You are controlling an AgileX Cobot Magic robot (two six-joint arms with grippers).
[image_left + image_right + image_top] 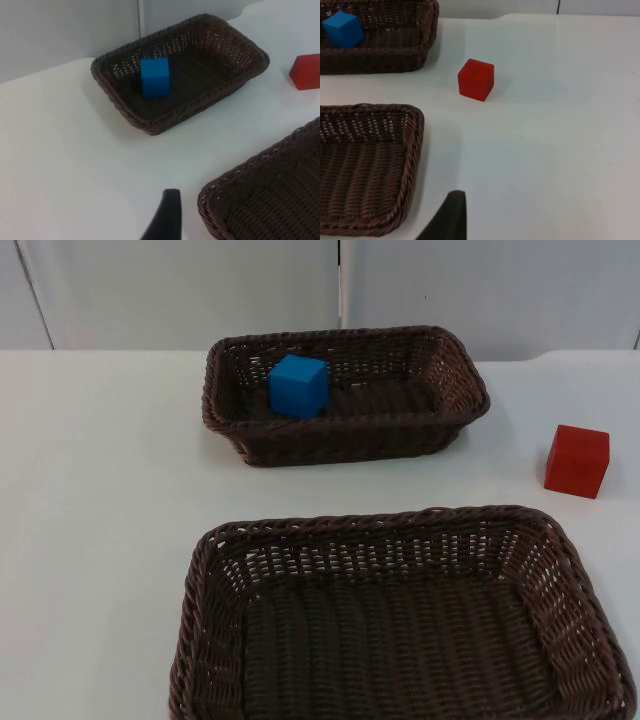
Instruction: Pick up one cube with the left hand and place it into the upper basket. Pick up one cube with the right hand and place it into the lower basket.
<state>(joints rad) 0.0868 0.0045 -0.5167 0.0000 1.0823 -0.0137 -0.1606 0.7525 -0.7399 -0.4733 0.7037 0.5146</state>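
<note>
Lower basket point(400, 620): a dark brown woven rectangular basket is seen nearest, in the lower centre-right of the top view; nothing is seen inside it.
Left pincer point(164, 220): one black fingertip is seen in the left wrist view, above bare counter beside the lower basket's corner point(265, 195); whether it is open or closed cannot be told, and nothing is seen held.
Right pincer point(447, 217): one black fingertip is seen in the right wrist view, above bare counter just beside the lower basket's rim point(415, 165); how far it is open cannot be told, and nothing is seen held.
Counter point(90, 540): a white top is seen carrying both baskets and one cube.
Red cube point(577, 461): a plain, matte red block with sharp edges is seen at the right middle of the top view, resting on the counter, apart from both baskets.
Upper basket point(345, 395): a second basket of the same brown weave is seen in the upper centre of the top view.
Blue cube point(298, 386): a plain bright blue block is seen inside the upper basket, in its left half, slightly turned.
Count: two baskets and two cubes are counted, one red and one blue.
Wall point(180, 290): a grey partition is seen behind the counter's far edge.
</note>
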